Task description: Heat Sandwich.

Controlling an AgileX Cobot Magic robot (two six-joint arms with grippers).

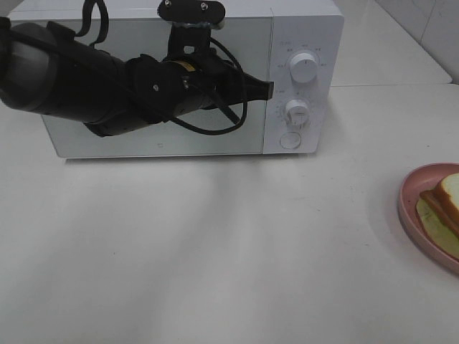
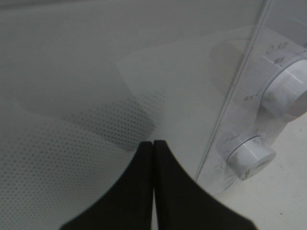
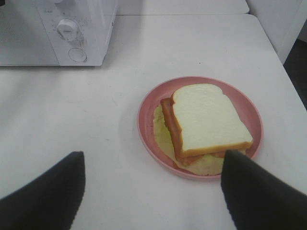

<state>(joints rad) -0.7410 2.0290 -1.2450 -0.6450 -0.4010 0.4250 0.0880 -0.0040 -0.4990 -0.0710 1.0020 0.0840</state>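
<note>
Right wrist view: sandwich (image 3: 206, 124) sits on the pink plate (image 3: 148, 110) at centre-right of the frame, white bread on top, brown filling and yellow-green layer poking out on the side toward the microwave. Right end effector (image 3: 151, 187) has its jaws spread wide, one fingertip (image 3: 53, 191) in the lower left corner, the other in the lower right, nothing between them; it hangs above the desk (image 3: 72, 120) on the near side of the plate. In the exterior high view the plate (image 1: 410, 208) is cut off at the right edge, well apart from the microwave (image 1: 301, 29) at upper centre.

Left wrist view: left end effector (image 2: 153, 148) jaws pressed together, empty, tip right up against the microwave door (image 2: 96, 72) near its seam with the control panel, beside the lower knob (image 2: 249, 154) and upper knob (image 2: 288, 88). Whether it touches the glass, can't tell.

Door looks shut, so task is near its end.

Risks, as judgement:
- closed tip slips off the smooth door edge, door fails to close fully
- tip strays to the knobs and turns one
- pushing or pulling the door drags the whole microwave across the desk
- right jaws close on the soft bread, crush it or lift only the top slice, layers slide apart
- gripping the plate rim badly tips the sandwich off.
</note>
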